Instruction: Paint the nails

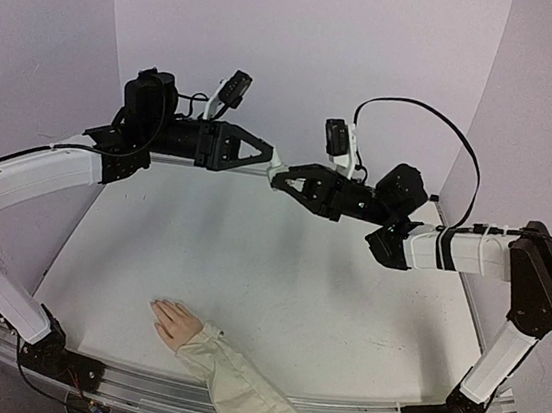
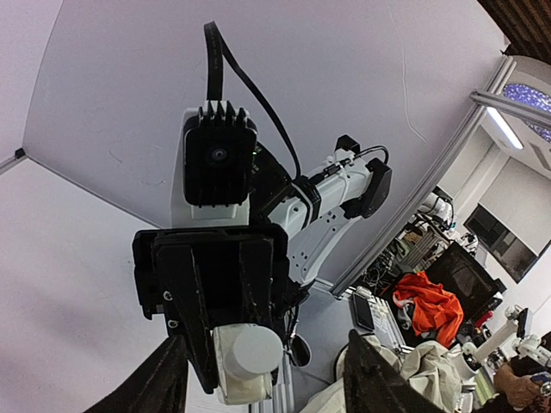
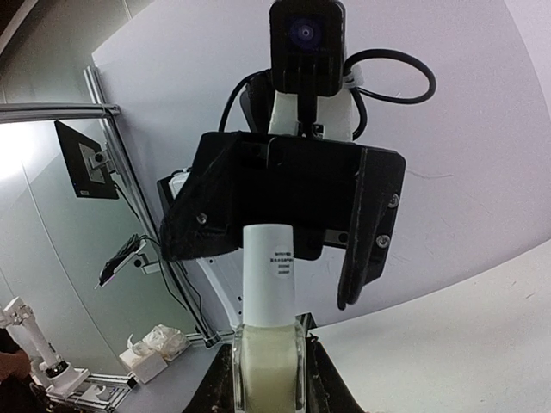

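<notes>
The pale pink mannequin hand point(image 1: 176, 321) lies flat near the table's front edge, its cream sleeve point(image 1: 239, 388) running off to the right. Its nails are too small to make out. Both arms are raised at the back and meet there. My right gripper point(image 1: 283, 179) point(image 3: 269, 383) is shut on the glass body of a small bottle point(image 3: 269, 353) of cream polish, with the white cap point(image 3: 269, 271) point(image 2: 250, 348) pointing at the left gripper. My left gripper point(image 1: 272, 160) point(image 2: 267, 361) is open, its fingers point(image 3: 366, 232) standing either side of the cap without touching it.
White table surface point(image 1: 307, 281) lies between the hand and the raised arms. Pale walls point(image 1: 307, 39) close the back and sides. An aluminium rail point(image 1: 332, 410) runs along the near edge by the arm bases. A cable point(image 1: 448, 122) loops above the right arm.
</notes>
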{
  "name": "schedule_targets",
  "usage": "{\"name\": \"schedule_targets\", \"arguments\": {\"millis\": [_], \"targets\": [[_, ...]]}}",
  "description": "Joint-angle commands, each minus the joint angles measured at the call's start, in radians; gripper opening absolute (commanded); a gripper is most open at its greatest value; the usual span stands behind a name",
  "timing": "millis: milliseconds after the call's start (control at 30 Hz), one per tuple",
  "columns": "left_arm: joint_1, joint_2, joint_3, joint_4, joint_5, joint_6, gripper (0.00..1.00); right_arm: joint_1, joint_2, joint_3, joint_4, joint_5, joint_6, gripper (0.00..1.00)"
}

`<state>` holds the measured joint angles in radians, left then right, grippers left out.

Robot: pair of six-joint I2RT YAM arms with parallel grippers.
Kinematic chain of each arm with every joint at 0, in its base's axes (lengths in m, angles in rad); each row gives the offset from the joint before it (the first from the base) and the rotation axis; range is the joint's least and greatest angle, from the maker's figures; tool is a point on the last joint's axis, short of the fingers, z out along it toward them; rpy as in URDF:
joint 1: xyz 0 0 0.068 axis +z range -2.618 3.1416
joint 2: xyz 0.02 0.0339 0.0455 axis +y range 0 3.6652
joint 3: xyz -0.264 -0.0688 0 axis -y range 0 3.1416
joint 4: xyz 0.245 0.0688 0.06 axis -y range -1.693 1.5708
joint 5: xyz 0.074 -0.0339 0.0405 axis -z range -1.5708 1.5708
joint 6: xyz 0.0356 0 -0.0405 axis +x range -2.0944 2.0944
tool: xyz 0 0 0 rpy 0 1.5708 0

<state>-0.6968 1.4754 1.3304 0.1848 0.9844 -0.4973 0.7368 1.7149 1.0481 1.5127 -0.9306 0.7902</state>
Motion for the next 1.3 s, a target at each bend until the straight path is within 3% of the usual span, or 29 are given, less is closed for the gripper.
{"name": "schedule_targets", "arguments": {"millis": [0,200,333,400,567,733,867,967,1267], "targets": [[-0.019,0.028,0.056,0.078,-0.005,-0.029,0.57,0.010,-0.004,0.041,0.119,0.006,0.018,0.00],[-0.021,0.035,0.061,0.080,-0.046,-0.030,0.36,0.014,0.000,0.044,0.083,0.009,-0.008,0.00],[-0.021,0.047,0.066,0.078,-0.039,-0.035,0.12,0.015,-0.008,0.048,0.013,0.022,-0.050,0.00],[-0.021,0.049,0.058,0.079,-0.031,-0.037,0.01,0.015,-0.012,0.060,-0.057,0.025,-0.094,0.08],[-0.021,0.083,0.066,0.076,0.040,-0.052,0.00,0.015,-0.011,0.104,-0.225,-0.019,-0.176,0.29],[-0.021,0.109,0.075,0.067,0.085,-0.052,0.00,0.015,-0.010,0.141,-0.321,-0.079,-0.235,0.39],[-0.020,0.115,0.076,0.053,0.099,-0.042,0.00,0.016,-0.012,0.154,-0.377,-0.097,-0.270,0.31],[-0.020,0.115,0.080,0.036,0.112,-0.029,0.00,0.016,-0.017,0.145,-0.385,-0.111,-0.277,0.43],[-0.016,0.100,0.083,-0.044,0.113,0.035,0.00,0.013,-0.036,0.136,-0.456,-0.093,-0.288,0.46]]}}
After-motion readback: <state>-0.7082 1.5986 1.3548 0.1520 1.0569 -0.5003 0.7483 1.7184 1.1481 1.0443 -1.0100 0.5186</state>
